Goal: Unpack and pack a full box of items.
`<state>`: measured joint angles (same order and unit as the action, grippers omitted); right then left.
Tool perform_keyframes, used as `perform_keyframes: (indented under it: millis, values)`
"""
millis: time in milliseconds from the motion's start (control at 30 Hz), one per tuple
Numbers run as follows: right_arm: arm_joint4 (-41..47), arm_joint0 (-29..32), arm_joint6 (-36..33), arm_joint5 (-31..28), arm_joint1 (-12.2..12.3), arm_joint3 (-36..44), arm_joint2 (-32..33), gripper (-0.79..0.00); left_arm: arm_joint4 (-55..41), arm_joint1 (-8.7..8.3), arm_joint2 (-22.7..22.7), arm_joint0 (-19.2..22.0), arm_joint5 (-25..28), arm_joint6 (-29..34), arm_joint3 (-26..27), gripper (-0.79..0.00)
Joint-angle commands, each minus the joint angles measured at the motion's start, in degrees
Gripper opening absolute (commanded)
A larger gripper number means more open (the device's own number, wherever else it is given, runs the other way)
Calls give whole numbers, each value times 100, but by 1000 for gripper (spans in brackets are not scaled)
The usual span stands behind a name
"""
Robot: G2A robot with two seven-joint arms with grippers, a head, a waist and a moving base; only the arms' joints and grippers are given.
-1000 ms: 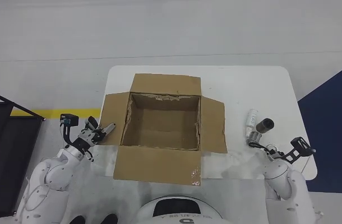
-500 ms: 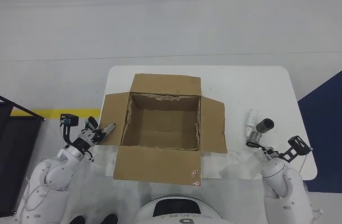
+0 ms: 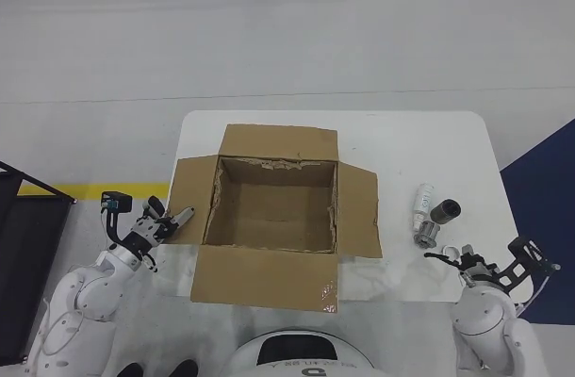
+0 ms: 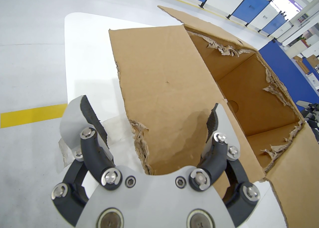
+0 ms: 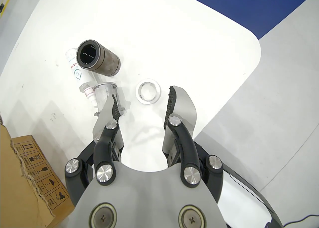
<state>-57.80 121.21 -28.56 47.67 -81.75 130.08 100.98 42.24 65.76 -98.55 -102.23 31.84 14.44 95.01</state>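
Just ahead of my right fingers [image 5: 183, 107], which stand apart, a metal ring [image 5: 148, 93] lies flat on the counter [image 5: 174, 27], the dark cylinder [image 5: 98, 57] standing upright just past it. My left fingers [image 4: 74, 112], also apart, hang at the empty box [image 4: 159, 77], by its left flap, so I judge the right arm the nearer one.
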Motion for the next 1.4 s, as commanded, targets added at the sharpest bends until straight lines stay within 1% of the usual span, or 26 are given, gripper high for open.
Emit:
perform_keyframes:
  millis: [0, 467, 500, 567, 667, 700, 733, 833, 1100, 1367]
  values:
    - [-1, 2, 0, 1, 0, 1, 0, -413, 0, 0, 0, 0, 0, 0, 0, 0]
    - [-1, 2, 0, 1, 0, 1, 0, -413, 0, 0, 0, 0, 0, 0, 0, 0]
    - [53, -12, -47, -76, 1, -58, -8, 0, 0, 0, 0, 0, 0, 0, 0, 0]
    - [67, -76, -304, -195, 21, -222, 85, 0, 0, 0, 0, 0, 0, 0, 0, 0]
    - [-254, -314, -802, -21, 63, -455, 167, 0, 0, 0, 0, 0, 0, 0, 0, 0]
    - [-381, -391, -978, -11, 79, -509, 170, -280, 0, 0, 0, 0, 0, 0, 0, 0]
    - [-522, -460, -1128, 18, 94, -567, 173, -425, 0, 0, 0, 0, 0, 0, 0, 0]
    - [-904, -662, -1540, 137, 123, -721, 113, -446, 0, 0, 0, 0, 0, 0, 0, 0]
    - [-1834, -1200, -2447, 281, 174, -1206, -79, -434, 0, 0, 0, 0, 0, 0, 0, 0]
    - [-2118, -1587, -2577, 228, 115, -1679, -140, -419, 0, 0, 0, 0, 0, 0, 0, 0]
